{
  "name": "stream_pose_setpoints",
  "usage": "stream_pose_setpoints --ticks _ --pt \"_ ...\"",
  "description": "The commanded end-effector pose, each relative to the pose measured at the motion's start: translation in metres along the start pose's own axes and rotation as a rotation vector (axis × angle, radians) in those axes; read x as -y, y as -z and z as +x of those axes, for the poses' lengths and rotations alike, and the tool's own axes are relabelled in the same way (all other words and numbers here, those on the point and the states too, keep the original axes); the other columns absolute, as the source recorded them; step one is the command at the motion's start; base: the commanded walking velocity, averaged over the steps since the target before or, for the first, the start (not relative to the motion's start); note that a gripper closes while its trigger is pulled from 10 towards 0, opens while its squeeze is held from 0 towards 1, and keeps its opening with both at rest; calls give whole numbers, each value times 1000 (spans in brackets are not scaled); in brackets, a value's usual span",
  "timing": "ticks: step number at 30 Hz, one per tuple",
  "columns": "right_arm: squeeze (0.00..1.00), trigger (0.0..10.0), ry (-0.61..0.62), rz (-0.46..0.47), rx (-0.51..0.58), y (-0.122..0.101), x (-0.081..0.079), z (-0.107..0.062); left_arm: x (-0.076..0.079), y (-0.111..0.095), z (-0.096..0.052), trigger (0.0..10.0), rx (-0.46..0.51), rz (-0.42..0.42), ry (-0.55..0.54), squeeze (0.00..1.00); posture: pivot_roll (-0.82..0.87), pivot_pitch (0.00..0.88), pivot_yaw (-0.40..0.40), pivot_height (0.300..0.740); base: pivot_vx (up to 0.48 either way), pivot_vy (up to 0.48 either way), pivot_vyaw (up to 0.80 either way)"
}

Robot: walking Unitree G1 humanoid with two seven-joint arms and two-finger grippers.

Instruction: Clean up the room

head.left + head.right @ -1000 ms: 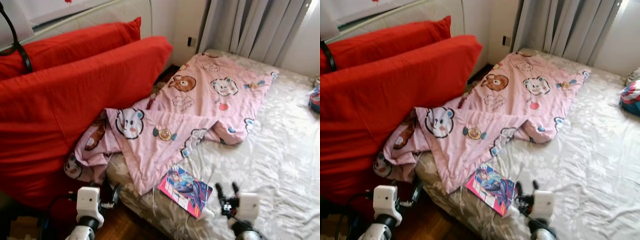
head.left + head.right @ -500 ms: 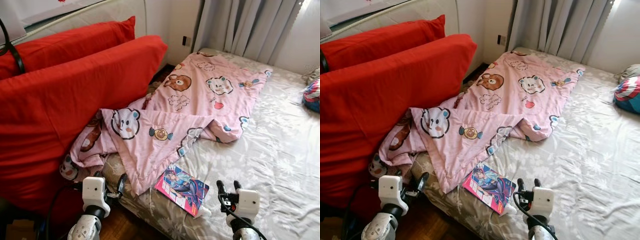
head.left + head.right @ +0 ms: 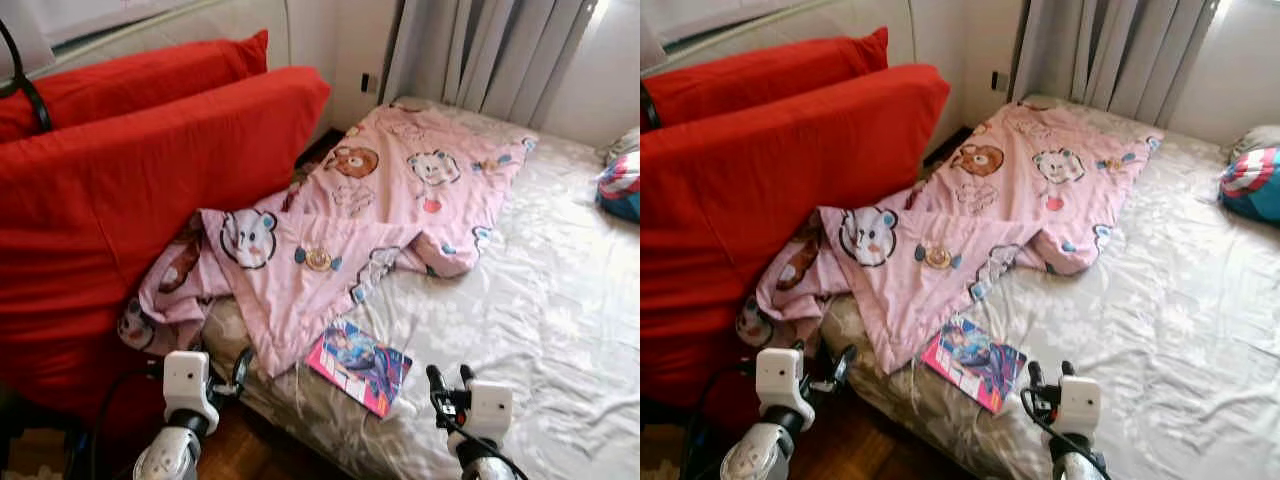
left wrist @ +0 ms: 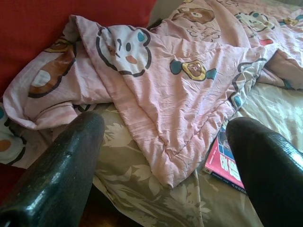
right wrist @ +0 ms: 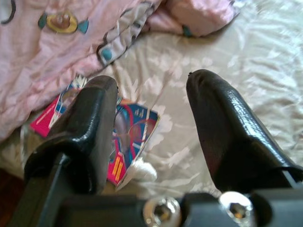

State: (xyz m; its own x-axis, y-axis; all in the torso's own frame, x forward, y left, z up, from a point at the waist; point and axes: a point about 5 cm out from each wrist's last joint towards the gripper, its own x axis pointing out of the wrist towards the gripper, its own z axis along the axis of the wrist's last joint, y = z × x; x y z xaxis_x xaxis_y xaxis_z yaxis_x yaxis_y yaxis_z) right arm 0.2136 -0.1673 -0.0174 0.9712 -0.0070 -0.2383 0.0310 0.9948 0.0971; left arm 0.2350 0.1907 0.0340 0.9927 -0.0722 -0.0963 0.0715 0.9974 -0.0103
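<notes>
Home bedroom. A bed with a grey floral-print sheet (image 3: 560, 300) takes up most of the scene. A rumpled pink quilt with cartoon bear prints (image 3: 400, 190) lies across the bed. Two large red cushions (image 3: 130, 180) lean beside the bed. Grey pleated curtains (image 3: 480, 50) hang behind the bed. Dark wooden floor (image 3: 870, 440) runs below the bed edge.

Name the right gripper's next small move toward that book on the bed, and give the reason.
Probably ease the right gripper forward and slightly left over the book. Its fingers are open and empty, and the book lies flat near the bed's edge, ahead and to the left of them, beside the pink blanket.
</notes>
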Motion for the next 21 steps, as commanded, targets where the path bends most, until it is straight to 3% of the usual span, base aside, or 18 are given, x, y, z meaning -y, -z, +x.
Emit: stream_pose_setpoints --ticks 1,21 --pt "0 10000 -20 -6 -28 4 -2 0 1 0 -2 10000 -12 -5 2 0 -83 141 -54 665 0 0 0" --pt "0 10000 -85 -1 -43 5 -9 5 5 -1 -4 10000 -21 -6 4 0 -77 152 -51 640 0 0 0"
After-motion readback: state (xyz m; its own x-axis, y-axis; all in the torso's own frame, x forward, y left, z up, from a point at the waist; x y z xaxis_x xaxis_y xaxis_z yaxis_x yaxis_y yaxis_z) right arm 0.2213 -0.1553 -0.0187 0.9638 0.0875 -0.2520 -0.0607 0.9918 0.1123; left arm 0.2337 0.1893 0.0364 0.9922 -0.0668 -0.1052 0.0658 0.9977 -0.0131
